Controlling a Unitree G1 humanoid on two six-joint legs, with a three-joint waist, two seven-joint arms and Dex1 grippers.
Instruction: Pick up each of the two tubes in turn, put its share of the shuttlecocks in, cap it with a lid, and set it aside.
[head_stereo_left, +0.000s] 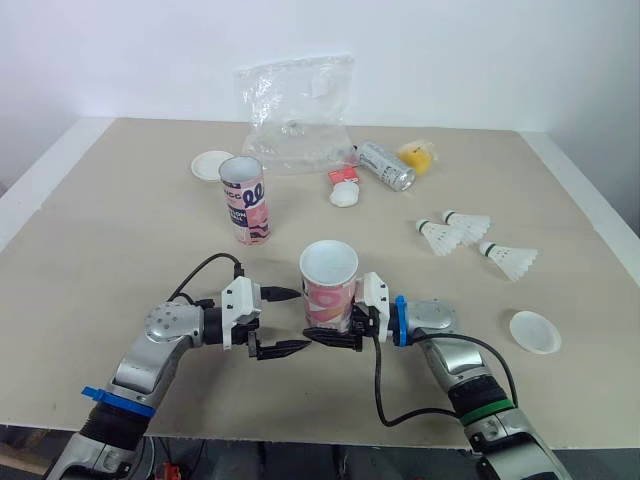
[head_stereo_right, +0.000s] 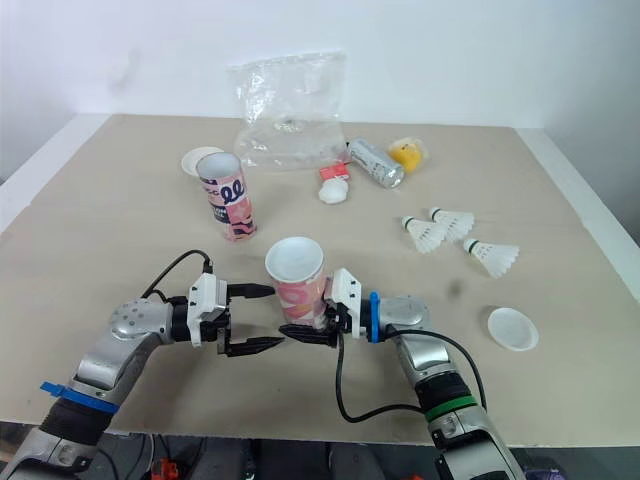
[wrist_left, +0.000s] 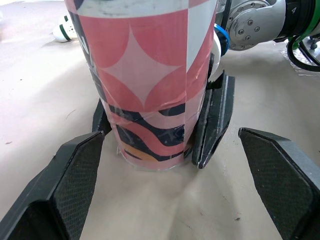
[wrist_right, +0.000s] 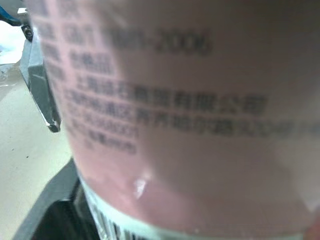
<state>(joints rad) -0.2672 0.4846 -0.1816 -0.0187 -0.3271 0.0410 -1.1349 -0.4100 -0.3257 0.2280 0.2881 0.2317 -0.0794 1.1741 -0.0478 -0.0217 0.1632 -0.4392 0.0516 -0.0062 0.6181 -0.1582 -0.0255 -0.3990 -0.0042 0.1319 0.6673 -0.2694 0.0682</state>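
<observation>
A pink-and-white patterned tube (head_stereo_left: 328, 285) stands upright and uncapped near the table's front middle. My right gripper (head_stereo_left: 332, 326) is shut on its lower part, one black finger (wrist_left: 216, 117) on each side of it. My left gripper (head_stereo_left: 303, 319) is open just left of the tube, its fingers (wrist_left: 75, 192) spread wider than the tube and not touching it. A second tube (head_stereo_left: 244, 199) stands uncapped further back on the left. Three white shuttlecocks (head_stereo_left: 440, 236) lie to the right. One white lid (head_stereo_left: 534, 331) lies at the front right, another (head_stereo_left: 211, 163) at the back left.
A clear plastic bag (head_stereo_left: 295, 115) lies at the back middle. Beside it are a silver can (head_stereo_left: 386, 166) on its side, a yellow object (head_stereo_left: 417, 156) and a red-and-white item (head_stereo_left: 345, 186). The table's (head_stereo_left: 120, 250) front edge runs just below both arms.
</observation>
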